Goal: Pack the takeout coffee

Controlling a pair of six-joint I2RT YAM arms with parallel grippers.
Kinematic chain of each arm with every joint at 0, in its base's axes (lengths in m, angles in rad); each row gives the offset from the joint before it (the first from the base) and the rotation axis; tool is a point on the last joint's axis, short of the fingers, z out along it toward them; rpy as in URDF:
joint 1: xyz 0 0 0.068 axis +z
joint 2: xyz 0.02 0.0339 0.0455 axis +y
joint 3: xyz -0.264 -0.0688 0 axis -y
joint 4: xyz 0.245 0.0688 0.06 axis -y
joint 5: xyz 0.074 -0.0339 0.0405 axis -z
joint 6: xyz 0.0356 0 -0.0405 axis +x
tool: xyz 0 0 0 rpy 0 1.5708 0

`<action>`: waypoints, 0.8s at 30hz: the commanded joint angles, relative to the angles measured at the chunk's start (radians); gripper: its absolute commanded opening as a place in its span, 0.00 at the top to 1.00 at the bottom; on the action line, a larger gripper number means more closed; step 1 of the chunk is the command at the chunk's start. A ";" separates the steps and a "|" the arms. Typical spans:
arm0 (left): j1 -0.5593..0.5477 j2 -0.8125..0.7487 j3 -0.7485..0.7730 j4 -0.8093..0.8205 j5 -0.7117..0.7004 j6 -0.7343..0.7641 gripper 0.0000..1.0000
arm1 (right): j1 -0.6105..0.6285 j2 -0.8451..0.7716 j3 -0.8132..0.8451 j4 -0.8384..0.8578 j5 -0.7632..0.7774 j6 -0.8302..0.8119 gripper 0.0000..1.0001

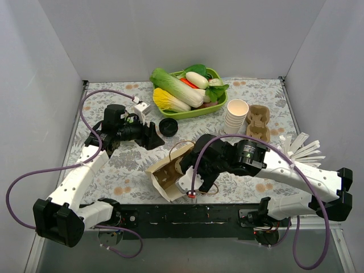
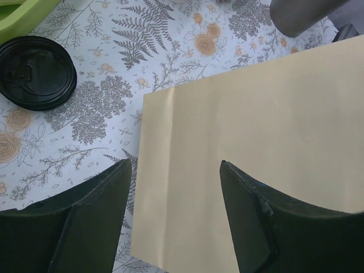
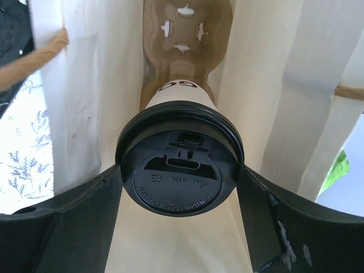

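The takeout coffee [image 3: 179,187], a cream cup with a black lid, lies inside the paper bag [image 3: 261,85] with its lid facing the right wrist camera. My right gripper [image 3: 179,166] is shut on its lid, one finger pressing each side. A brown cup carrier [image 3: 185,34] sits deeper in the bag, behind the cup. In the top view the bag [image 1: 165,173] stands upright near the front edge, and my right gripper [image 1: 190,179] reaches into its mouth, hiding the cup. My left gripper [image 2: 176,162] hangs open over the bag's outer face [image 2: 256,114], holding nothing.
A loose black lid [image 1: 168,127] lies on the cloth near the left gripper [image 1: 152,138]. At the back are a green tray [image 1: 219,74] of vegetables, a stack of lidless cups [image 1: 236,116] and spare cup carriers [image 1: 259,124]. White sticks [image 1: 304,149] fan out at the right.
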 commanded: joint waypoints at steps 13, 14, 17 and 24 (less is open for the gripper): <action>0.003 0.105 -0.005 0.063 0.117 -0.002 0.38 | 0.003 0.049 -0.032 0.076 0.118 -0.108 0.99; 0.003 0.111 -0.002 0.067 0.125 -0.007 0.38 | 0.001 0.046 -0.038 0.083 0.115 -0.111 0.99; 0.003 0.131 0.006 0.069 0.141 -0.013 0.38 | -0.011 0.053 -0.052 0.089 0.092 -0.127 0.99; 0.003 0.148 0.002 0.061 0.158 0.004 0.38 | -0.029 0.084 -0.043 0.070 0.067 -0.151 0.99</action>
